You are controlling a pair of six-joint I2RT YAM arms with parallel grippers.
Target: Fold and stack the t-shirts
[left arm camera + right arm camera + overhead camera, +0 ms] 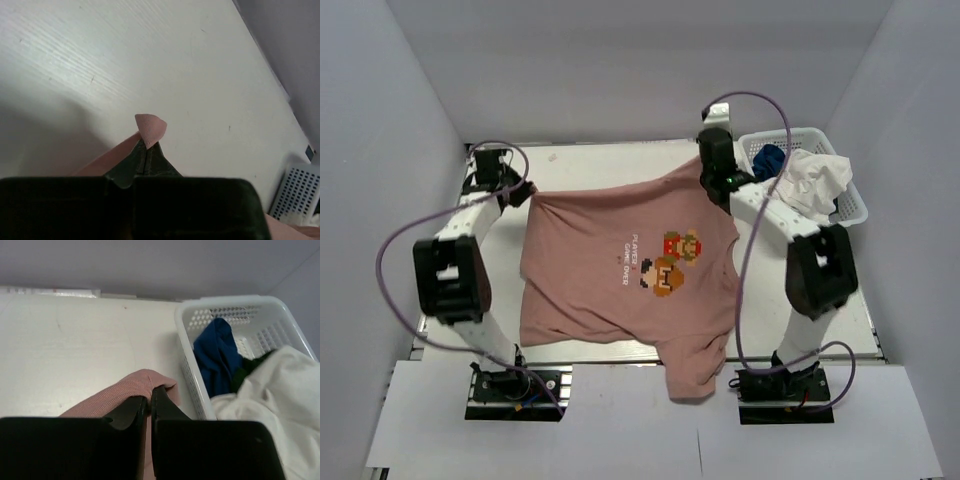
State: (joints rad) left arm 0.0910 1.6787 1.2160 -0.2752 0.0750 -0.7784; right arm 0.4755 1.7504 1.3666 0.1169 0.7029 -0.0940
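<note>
A dusty-pink t-shirt (pixel 610 270) with a small chest print is held up by its far corners over the white table (pixel 600 160), its lower right part hanging over the near edge. My left gripper (pixel 527 190) is shut on the shirt's far left corner; a pink tip (pixel 150 127) sticks out past its fingers. My right gripper (pixel 712 180) is shut on the far right corner, a ribbed pink fold (pixel 140 387) at its fingertips. A royal-blue shirt (pixel 215 357) and a white shirt (pixel 280 390) lie in the white mesh basket (pixel 850 210) at the far right.
The basket (pixel 187 347) stands right beside my right gripper. Something dark green lies between the blue and white shirts. Grey walls close in the table at the back and both sides. Bare table shows behind the pink shirt.
</note>
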